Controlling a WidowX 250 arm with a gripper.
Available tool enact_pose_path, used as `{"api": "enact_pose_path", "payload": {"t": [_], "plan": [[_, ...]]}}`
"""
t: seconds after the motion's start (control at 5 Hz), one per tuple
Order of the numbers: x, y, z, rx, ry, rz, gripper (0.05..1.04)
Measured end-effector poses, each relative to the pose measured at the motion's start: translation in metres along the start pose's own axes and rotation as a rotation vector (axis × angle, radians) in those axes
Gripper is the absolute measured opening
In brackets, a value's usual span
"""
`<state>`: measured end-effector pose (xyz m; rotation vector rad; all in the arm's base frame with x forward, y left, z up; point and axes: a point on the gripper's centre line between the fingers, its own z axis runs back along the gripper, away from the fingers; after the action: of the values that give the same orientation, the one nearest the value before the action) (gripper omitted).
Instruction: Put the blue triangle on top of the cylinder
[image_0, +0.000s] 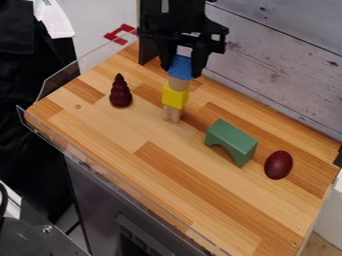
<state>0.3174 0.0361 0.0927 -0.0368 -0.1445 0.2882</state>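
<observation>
- Well, the blue triangle (179, 66) is at the top of the block stack, toward the back of the wooden tabletop (113, 130), clasped between the fingers of the gripper (180, 72).
- Its narrower part points up and its wider part down; the visible face is taller than wide, its long axis near upright with a slight lean.
- Below, the cylinder (178, 84) stands upright and appears to meet the triangle's underside; whether it bears any weight, I cannot tell.
- Under that come the yellow block (175, 97) and a pale wooden piece with two legs (172, 114).
- The gripper hides the triangle's sides and part of its upper end, so the peak is hard to make out; how deep the block runs is also unclear.
- The triangle covers the cylinder's upper end.
- The arm (179, 15) is cut off by the top edge.
</observation>
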Motion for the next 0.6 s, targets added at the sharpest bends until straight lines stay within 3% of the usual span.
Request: {"api": "enact_pose_path", "payload": {"t": [0.6], "plan": [[0.0039, 0.0088, 0.0, -0.001, -0.012, 0.033, 0.56]]}}
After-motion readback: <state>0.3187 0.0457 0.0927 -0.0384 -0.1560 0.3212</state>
